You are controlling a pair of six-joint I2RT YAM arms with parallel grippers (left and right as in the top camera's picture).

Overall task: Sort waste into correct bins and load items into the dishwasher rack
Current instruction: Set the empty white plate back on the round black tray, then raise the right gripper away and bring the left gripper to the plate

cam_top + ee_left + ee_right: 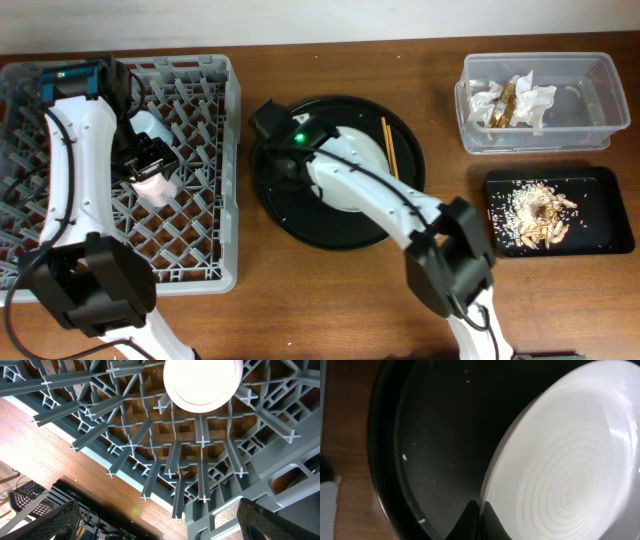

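While my right gripper (479, 510) is pressed together, its two dark fingertips meet on the edge of the pale grey-white round plate (570, 460). I judge that they pinch that rim, though the contact is too dark to be certain.

The plate is up above the round black tray (430, 435). My fingertips are on the plate's left edge, and the rest of the plate spreads away from them toward the tray's right half. A few white rice grains dot the tray floor to the left of the plate.

On the tray's right side, beyond the plate, lie the wooden chopsticks (388, 145). Their long axis runs straight away from me.

The relation that matters for the next move is where the plate has to go. The grey dishwasher rack (228, 170) stands just left of the tray, so from my right gripper the plate would travel leftward. It is a short way, I judge, since I hold it on the side nearest the rack.

Left of the tray, my left gripper (150, 162) hangs over the rack with its fingers spread wide and holds nothing. The small pink cup (155, 188) stands among the pegs directly under it.

Well right of the tray are the clear plastic tub (590, 100), which holds wrappers, and the shallow black rectangular tray (600, 185), which holds food scraps.
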